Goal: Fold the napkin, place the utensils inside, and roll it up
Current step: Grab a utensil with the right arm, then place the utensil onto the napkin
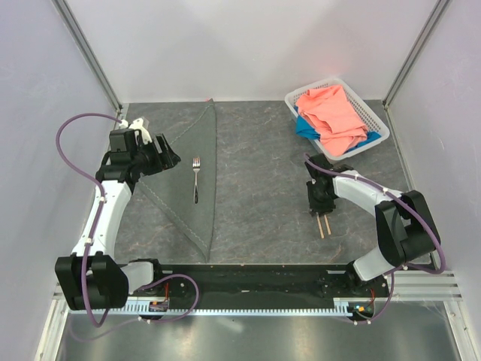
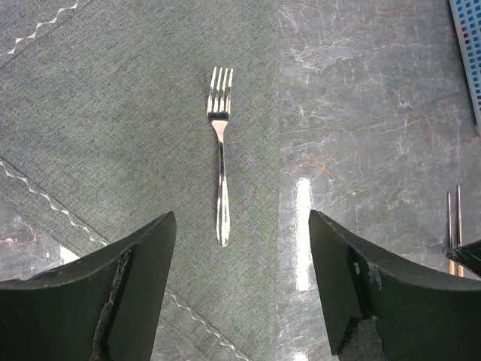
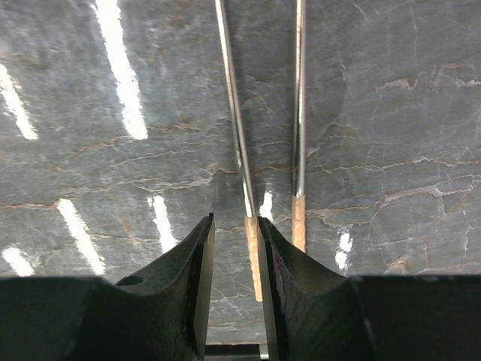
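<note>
The dark grey napkin [image 1: 176, 192] lies folded into a triangle at the left. The silver fork [image 1: 196, 179] rests on it, tines pointing away. My left gripper [image 1: 171, 159] is open at the napkin's left side. In the left wrist view the fork [image 2: 220, 158] lies on the napkin [image 2: 128, 113] ahead of the open left gripper [image 2: 242, 218]. The metal chopsticks [image 1: 325, 226] lie side by side on the bare table at the right. My right gripper [image 3: 235, 219] is low over them, jaws narrowly apart. One chopstick [image 3: 234, 113] runs between the jaws; the other [image 3: 301, 113] lies outside the right finger.
A white basket [image 1: 379, 124] stands at the back right, holding a salmon-pink cloth [image 1: 331, 109] and a blue cloth [image 1: 307, 129]. White walls close in the table at the back and sides. The chopsticks [image 2: 454, 226] and the basket's edge [image 2: 470, 45] show in the left wrist view.
</note>
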Available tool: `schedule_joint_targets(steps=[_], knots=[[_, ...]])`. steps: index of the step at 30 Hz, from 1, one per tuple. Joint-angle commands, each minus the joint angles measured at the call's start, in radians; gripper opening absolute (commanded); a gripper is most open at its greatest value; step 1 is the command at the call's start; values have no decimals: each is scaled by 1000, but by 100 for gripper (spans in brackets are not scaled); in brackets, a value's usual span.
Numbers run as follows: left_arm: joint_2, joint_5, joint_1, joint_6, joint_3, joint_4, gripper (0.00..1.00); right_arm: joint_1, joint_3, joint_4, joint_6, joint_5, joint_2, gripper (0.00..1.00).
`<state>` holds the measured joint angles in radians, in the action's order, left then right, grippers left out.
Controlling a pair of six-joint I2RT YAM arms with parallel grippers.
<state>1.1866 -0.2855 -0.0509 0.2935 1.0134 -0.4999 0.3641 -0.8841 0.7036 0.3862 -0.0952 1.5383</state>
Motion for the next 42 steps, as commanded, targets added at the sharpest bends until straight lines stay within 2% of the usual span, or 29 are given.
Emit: schedule_joint_targets(steps=[1,7,10,13,14,19,25,31,35,42], knots=[[8,11,-3,-2,11,20,79,-17,25,16,-12,-14,0,36],[11,3,-3,-1,14,18,79,-25,54,10,-7,6,6,34],[10,3,-3,-1,14,18,79,-25,68,5,-7,22,11,28],[7,0,-3,1,13,20,79,-24,77,-6,-15,63,14,13],[7,0,-3,1,14,18,79,-24,80,-12,-17,78,16,0],[-1,-1,-3,3,14,21,79,18,63,-64,65,149,-7,0],[-10,-7,-3,7,7,26,79,197,-39,-245,271,170,-11,0],[-19,-17,-3,10,2,40,79,334,-182,-482,405,222,140,0],[-19,-29,-3,15,2,41,79,387,-312,-617,471,287,320,0],[-24,-38,-3,16,1,44,79,437,-533,-665,526,334,502,0]])
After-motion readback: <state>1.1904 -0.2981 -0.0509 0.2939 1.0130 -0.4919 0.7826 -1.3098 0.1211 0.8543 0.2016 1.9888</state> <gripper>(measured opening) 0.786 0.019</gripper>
